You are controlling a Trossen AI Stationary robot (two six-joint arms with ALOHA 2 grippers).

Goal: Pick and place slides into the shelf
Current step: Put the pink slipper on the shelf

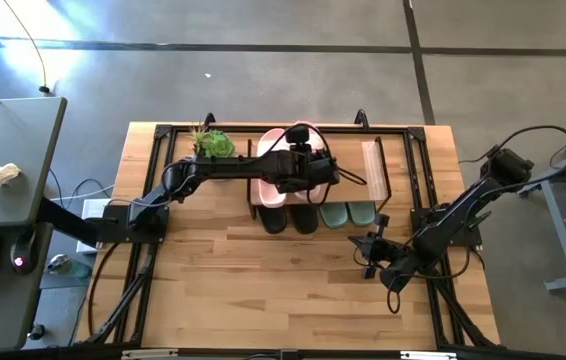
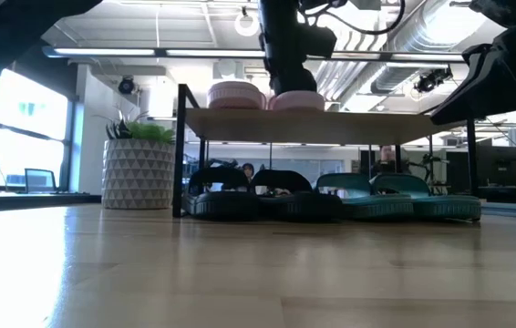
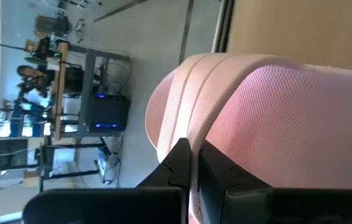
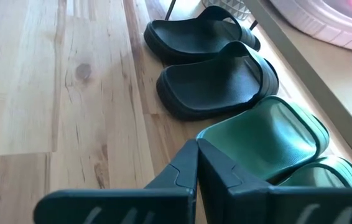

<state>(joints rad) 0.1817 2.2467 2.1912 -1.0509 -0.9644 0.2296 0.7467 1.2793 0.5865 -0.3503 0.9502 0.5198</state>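
Two pink slides are on the shelf's (image 2: 367,125) plank top: one (image 2: 237,94) lies free on its sole, and the other (image 2: 296,98) is under my left gripper (image 2: 291,80). That gripper comes down on it from above and is shut on it. Below the plank, two black slides (image 4: 216,78) and two green slides (image 4: 269,140) stand in a row on the table. My right gripper (image 4: 196,163) is shut and empty, low over the table in front of the green slides. It is also seen from above (image 1: 371,250). My left gripper pinches a raised pink edge (image 3: 196,134) of the slide between its two fingers (image 3: 176,165). It comes from above, at a slant. Strap or side wall, I cannot tell. The slide's sole sits on the shelf's plank (image 2: 296,107).
A white patterned pot with a green plant (image 2: 138,173) stands left of the shelf, shown from above (image 1: 213,145). The right half of the plank top (image 1: 373,165) is bare. Open wooden table (image 1: 263,290) lies on the near side. A grey desk (image 1: 3,150) stands off the table's left.
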